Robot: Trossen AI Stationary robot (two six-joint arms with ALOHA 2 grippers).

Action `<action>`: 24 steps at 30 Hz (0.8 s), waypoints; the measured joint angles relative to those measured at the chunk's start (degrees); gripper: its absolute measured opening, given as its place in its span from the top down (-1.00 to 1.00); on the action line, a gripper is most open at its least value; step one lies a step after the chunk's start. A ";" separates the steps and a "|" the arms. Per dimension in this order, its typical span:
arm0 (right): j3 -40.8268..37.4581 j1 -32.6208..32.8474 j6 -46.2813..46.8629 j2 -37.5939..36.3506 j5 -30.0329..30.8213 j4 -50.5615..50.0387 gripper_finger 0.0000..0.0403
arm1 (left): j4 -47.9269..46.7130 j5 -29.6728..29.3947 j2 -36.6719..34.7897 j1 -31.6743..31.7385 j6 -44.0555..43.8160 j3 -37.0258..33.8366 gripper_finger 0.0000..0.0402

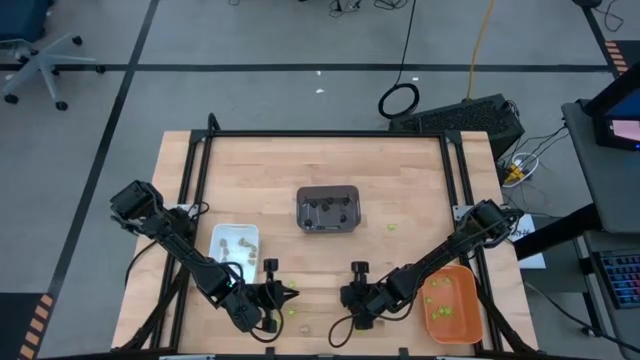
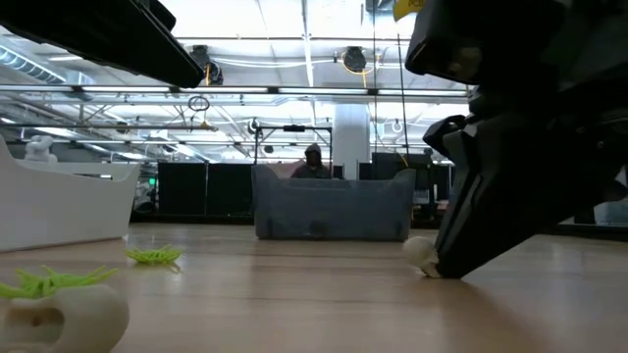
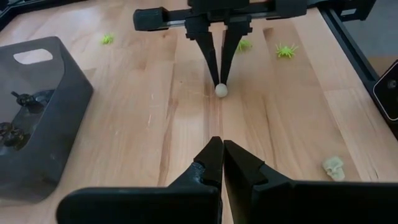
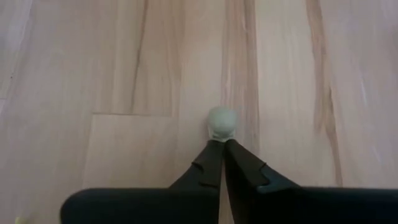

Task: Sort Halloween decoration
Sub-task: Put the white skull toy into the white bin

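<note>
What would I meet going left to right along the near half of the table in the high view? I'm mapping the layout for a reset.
White tray → left gripper → right gripper → orange tray.

In the low view the right hand [image 2: 446,265] is cut off by the picture's edge, and the pale trinket [image 2: 420,253] beside it is partly hidden.

A robotics lab or open workshop hall is shown: a wooden desk [image 1: 400,190] framed by black rails is set on a grey floor marked with dark tape, an office chair [image 1: 35,60] and cables [image 1: 400,100] are seen nearby, and ceiling strip lights [image 2: 294,39] are visible.
</note>
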 joint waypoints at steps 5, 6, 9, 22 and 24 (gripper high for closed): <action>0.00 -0.36 0.30 0.07 0.76 0.52 1.00 | 0.04 0.00 0.00 0.00 -0.09 0.02 0.94; 0.00 -0.47 0.70 0.07 0.76 0.58 1.00 | 0.04 0.00 0.00 0.00 -0.10 0.02 0.94; 0.00 -0.62 1.68 0.05 0.77 0.65 1.00 | 0.08 0.00 -0.02 0.00 -0.11 0.04 0.94; 0.00 -0.49 1.18 0.04 1.60 3.63 0.51 | 0.10 0.02 -0.02 -0.02 -0.15 0.07 0.93; 0.00 -0.35 -0.73 0.04 2.72 3.63 0.39 | 0.10 0.02 -0.02 -0.02 -0.15 0.07 0.93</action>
